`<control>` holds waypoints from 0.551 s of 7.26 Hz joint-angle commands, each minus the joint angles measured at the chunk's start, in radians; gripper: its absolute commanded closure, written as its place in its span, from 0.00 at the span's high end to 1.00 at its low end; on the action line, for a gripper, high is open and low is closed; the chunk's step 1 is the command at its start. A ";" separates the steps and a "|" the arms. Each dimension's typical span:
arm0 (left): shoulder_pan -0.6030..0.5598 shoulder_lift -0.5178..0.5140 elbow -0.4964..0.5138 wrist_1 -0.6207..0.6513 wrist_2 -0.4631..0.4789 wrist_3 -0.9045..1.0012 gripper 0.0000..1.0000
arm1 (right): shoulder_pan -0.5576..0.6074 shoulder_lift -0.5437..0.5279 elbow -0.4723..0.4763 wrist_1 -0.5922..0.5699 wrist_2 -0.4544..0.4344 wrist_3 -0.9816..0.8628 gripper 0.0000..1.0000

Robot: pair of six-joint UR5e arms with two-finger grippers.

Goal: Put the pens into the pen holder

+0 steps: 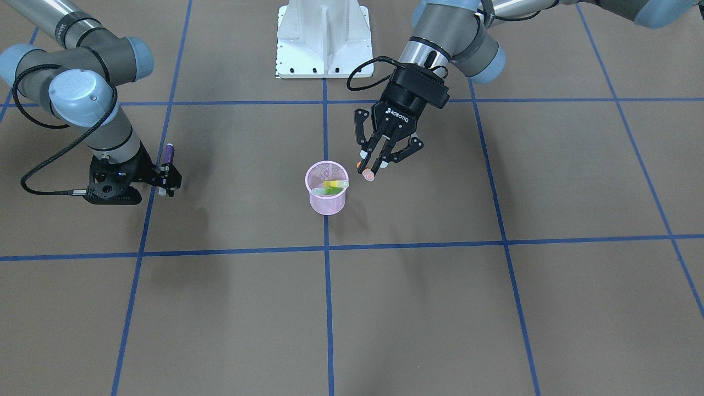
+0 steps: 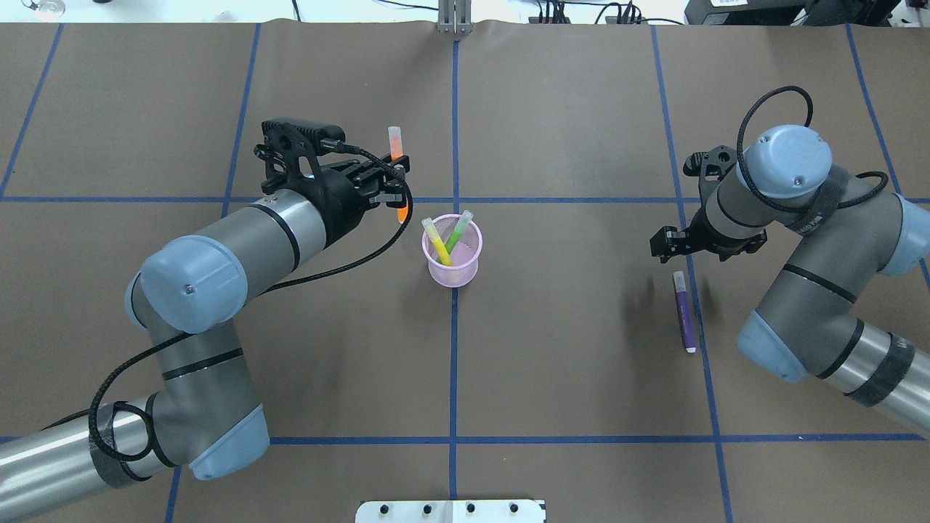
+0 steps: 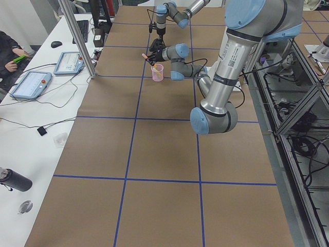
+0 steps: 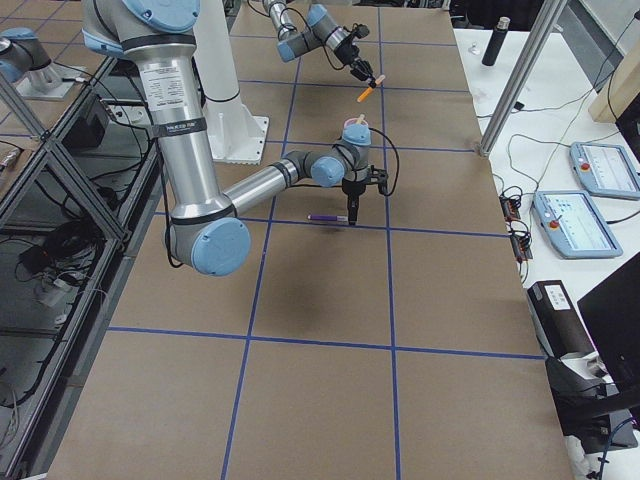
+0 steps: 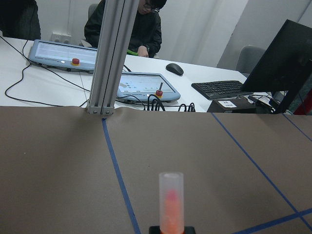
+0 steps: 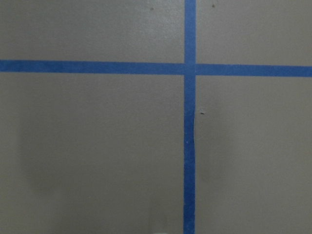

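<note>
My left pincer [image 1: 375,159] is clenched on the slim orange pen with a translucent pale cap [image 2: 395,149], held slanted just beside the small round pink wire-mesh cup [image 2: 452,254]. A yellow pen [image 2: 436,242] and a green pen [image 2: 458,231] lean inside the cup. Only the front view shows ROBOTIQ in white on that pincer. The overhead and right views show the purple pen [image 2: 684,312] whole, lying on the brown table [image 2: 567,327] near my right pincer [image 1: 166,183], whose grip I cannot tell.

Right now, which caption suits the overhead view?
Left gripper holds slim orange pen beside pink wire-mesh cup; purple pen lies near right gripper.
</note>
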 commanded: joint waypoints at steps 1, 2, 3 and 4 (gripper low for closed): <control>0.016 -0.016 0.013 0.000 0.001 0.001 0.00 | -0.004 0.001 -0.024 0.016 0.035 0.005 0.99; 0.016 -0.016 0.015 0.001 0.001 0.001 0.00 | -0.004 0.001 -0.019 0.016 0.077 0.008 0.99; 0.016 -0.016 0.021 0.001 0.001 -0.001 0.00 | -0.002 -0.001 -0.012 0.014 0.130 0.010 0.99; 0.016 -0.016 0.021 0.001 0.000 -0.001 0.00 | -0.004 -0.008 -0.018 0.014 0.144 0.014 0.99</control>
